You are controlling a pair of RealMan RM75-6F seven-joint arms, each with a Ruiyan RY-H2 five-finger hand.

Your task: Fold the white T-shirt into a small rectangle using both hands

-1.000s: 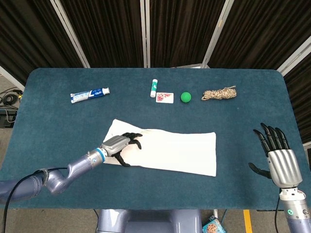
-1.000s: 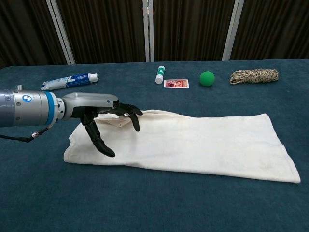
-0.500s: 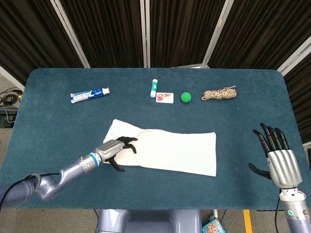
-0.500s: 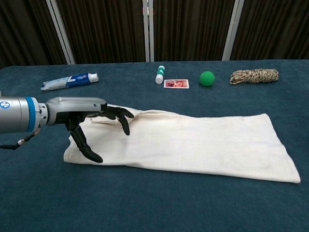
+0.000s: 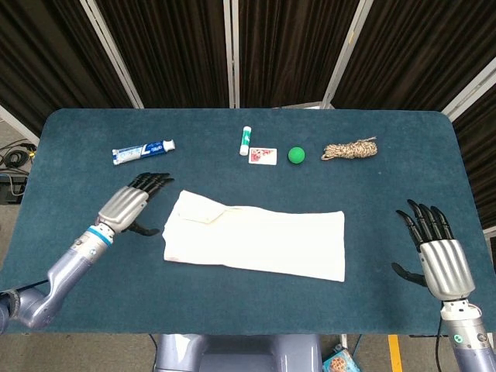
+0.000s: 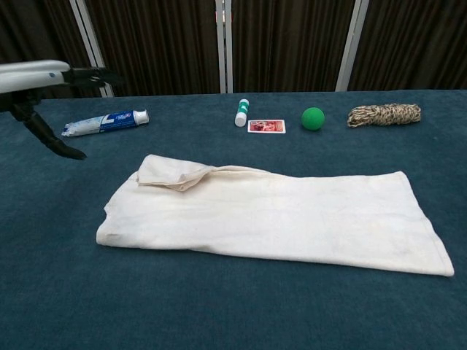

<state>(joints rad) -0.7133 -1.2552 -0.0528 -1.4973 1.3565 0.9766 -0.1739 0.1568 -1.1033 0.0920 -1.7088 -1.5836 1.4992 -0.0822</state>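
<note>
Both hands had silver metal backs and black fingers. Left hand (image 5: 130, 206) joined a grey arm via a blue wrist ring. Right hand (image 5: 439, 260) sat on a silver wrist with a small green dot.

Along the table's (image 5: 77, 132) far edge lie a toothpaste tube (image 5: 143, 151), glue stick (image 5: 245, 139), card (image 5: 263, 156), green ball (image 5: 296, 155) and rope bundle (image 5: 349, 149).

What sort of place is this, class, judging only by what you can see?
Probably a robot test booth: a table covered in blue cloth, dark curtain panels behind it, and unrelated props like a toothpaste tube and green ball.
</note>
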